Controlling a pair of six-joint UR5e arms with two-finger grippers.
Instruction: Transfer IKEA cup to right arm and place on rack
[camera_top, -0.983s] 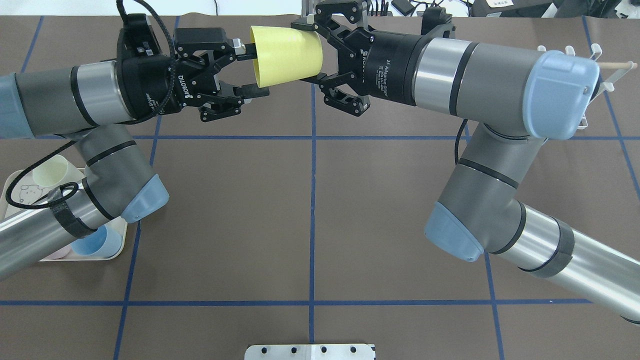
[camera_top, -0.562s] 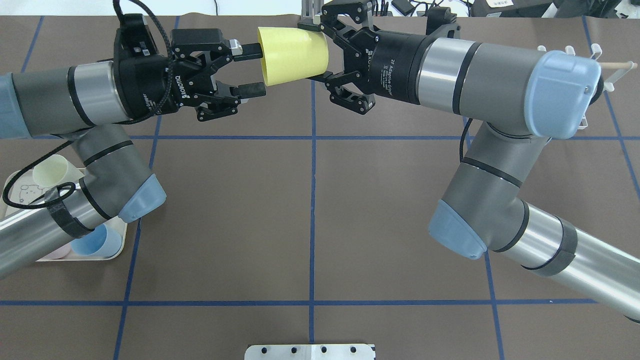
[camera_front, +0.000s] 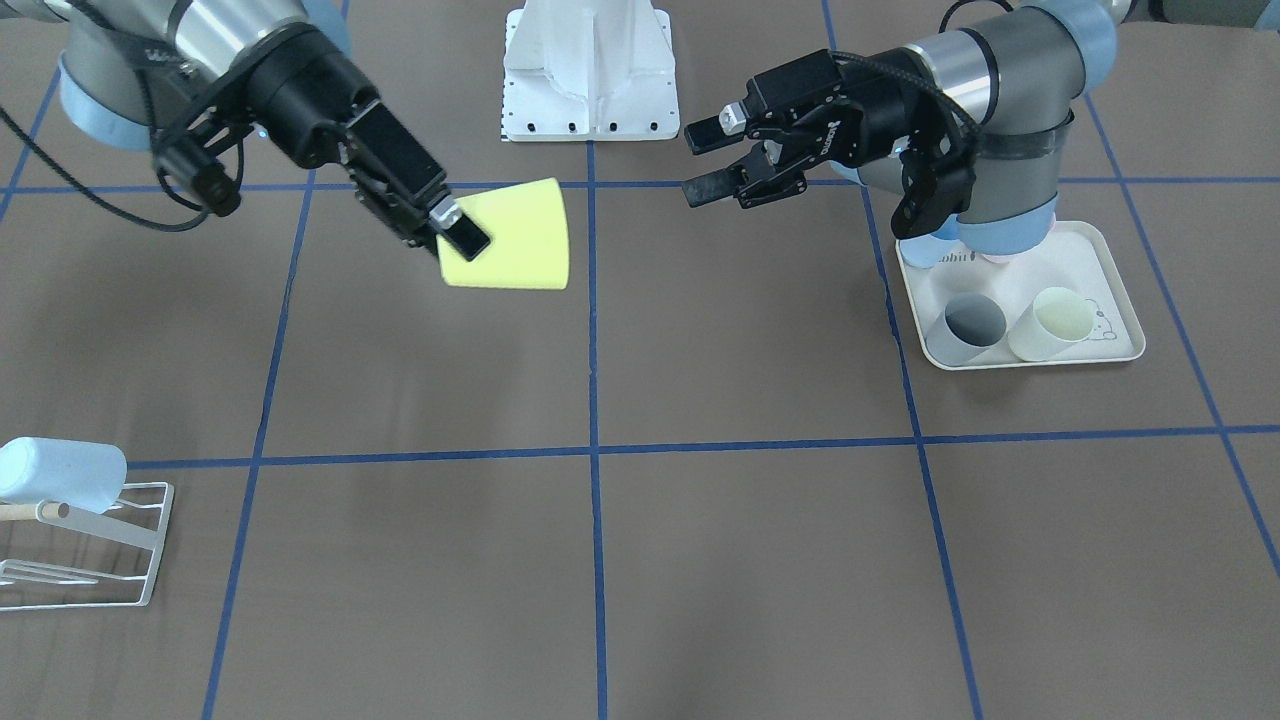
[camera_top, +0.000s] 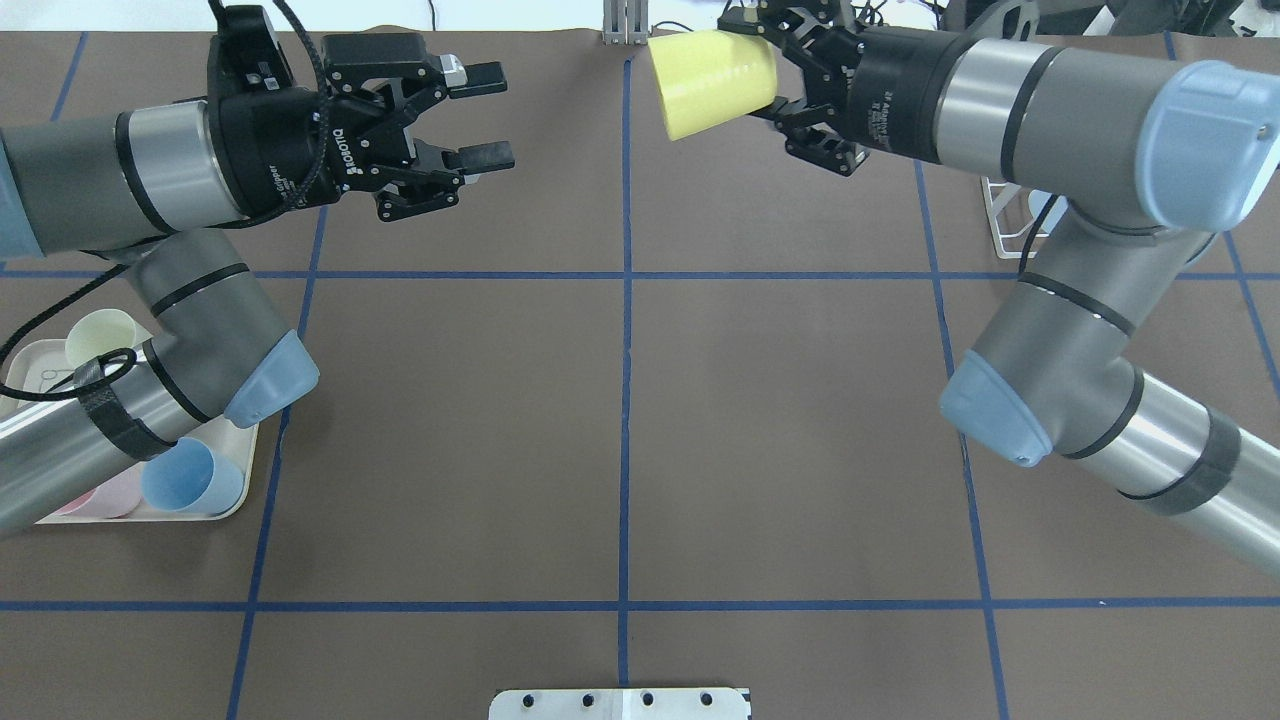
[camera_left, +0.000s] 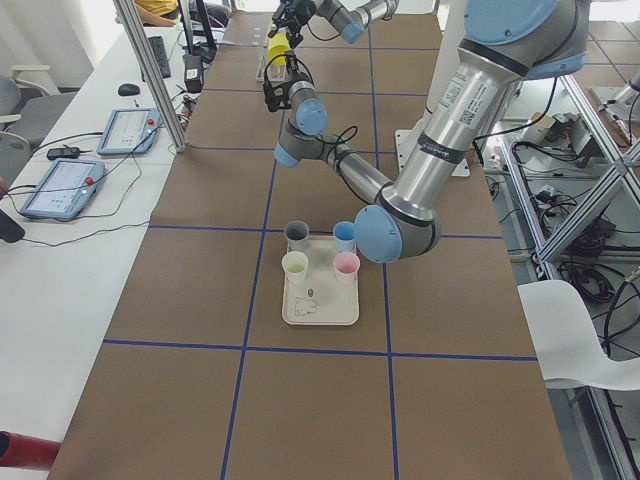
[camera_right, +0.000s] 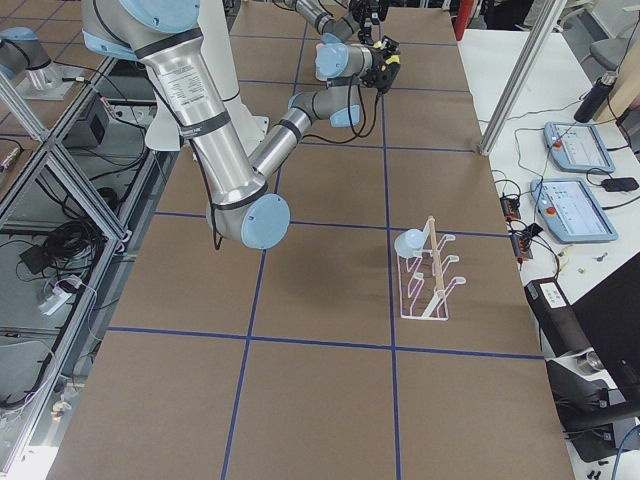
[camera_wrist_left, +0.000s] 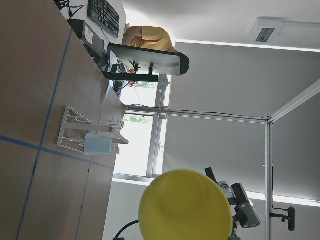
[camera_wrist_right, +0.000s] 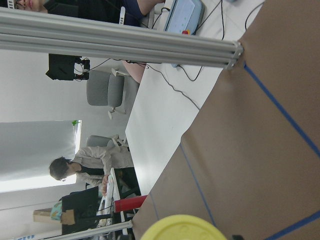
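IKEA cup (camera_top: 712, 82) held sideways, clamped at base end by right pincer (camera_top: 757, 65), mouth facing away. Left pincer (camera_top: 492, 113) spread, empty, well apart. Judged light, stiff plastic, smooth taper; slip poss. Grip best at base end.
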